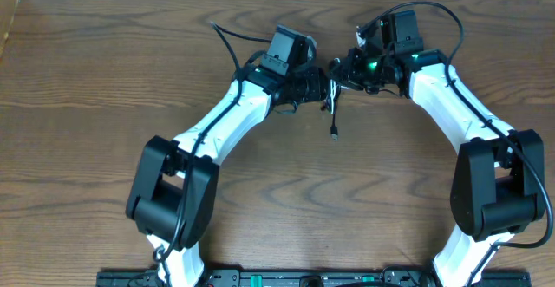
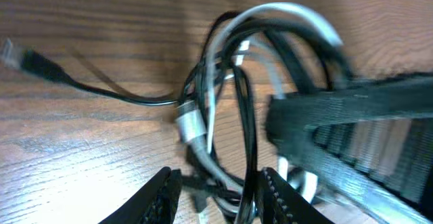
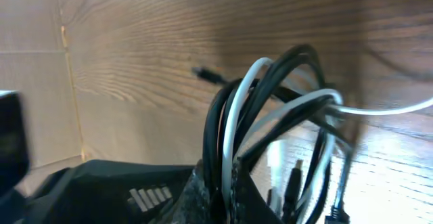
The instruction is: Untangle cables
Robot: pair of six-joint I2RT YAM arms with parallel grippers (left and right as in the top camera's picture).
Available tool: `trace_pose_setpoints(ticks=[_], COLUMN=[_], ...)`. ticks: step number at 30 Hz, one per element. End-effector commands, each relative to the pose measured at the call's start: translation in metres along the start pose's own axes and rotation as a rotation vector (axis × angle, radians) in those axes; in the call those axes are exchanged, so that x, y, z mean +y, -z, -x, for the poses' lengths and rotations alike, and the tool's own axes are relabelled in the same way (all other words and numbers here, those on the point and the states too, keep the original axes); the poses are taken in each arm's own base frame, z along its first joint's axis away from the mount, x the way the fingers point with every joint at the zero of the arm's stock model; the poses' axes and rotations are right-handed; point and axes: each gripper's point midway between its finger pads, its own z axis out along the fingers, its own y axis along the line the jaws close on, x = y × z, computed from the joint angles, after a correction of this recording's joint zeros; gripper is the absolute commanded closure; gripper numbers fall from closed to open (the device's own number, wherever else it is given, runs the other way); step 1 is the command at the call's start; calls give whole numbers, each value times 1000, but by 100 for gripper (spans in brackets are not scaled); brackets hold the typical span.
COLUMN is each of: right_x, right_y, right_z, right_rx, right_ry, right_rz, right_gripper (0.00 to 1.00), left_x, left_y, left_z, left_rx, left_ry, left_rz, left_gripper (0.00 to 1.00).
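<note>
Right claw (image 1: 345, 72) clamped shut on tangled black and white cables (image 1: 333, 118), twelve o'clock on the counter (image 1: 104, 79); left claw (image 2: 220, 183) half-open around them

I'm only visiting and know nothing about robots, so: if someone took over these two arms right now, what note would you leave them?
The left gripper has its jaws apart with strands between them; whether it pinches them is unclear.
The right gripper is shut on the cable bundle, a knot of thin white and black cords with small plugs, held up between the arms over the brown wooden table.
One black plug end runs out below the bundle; another black cord trails off across the table.
Done: the bundle is gripped.
Left: the loops are all intertwined, and no cord is separated yet.
</note>
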Motion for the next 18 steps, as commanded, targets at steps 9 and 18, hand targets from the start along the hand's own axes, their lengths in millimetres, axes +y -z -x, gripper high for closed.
trace_pose_setpoints(ticks=[9,18], right_x=[17,50], right_y=[3,30], right_z=[-2,2], right_rx=[22,51], right_ry=[39,118], right_rz=[70,295], right_gripper=[99,99], left_x=[7,17], left_y=[-22,-31], left_z=[-10,-14], left_rx=[22,39], left_ry=[24,72], left_rz=[33,56], left_gripper=[61,92])
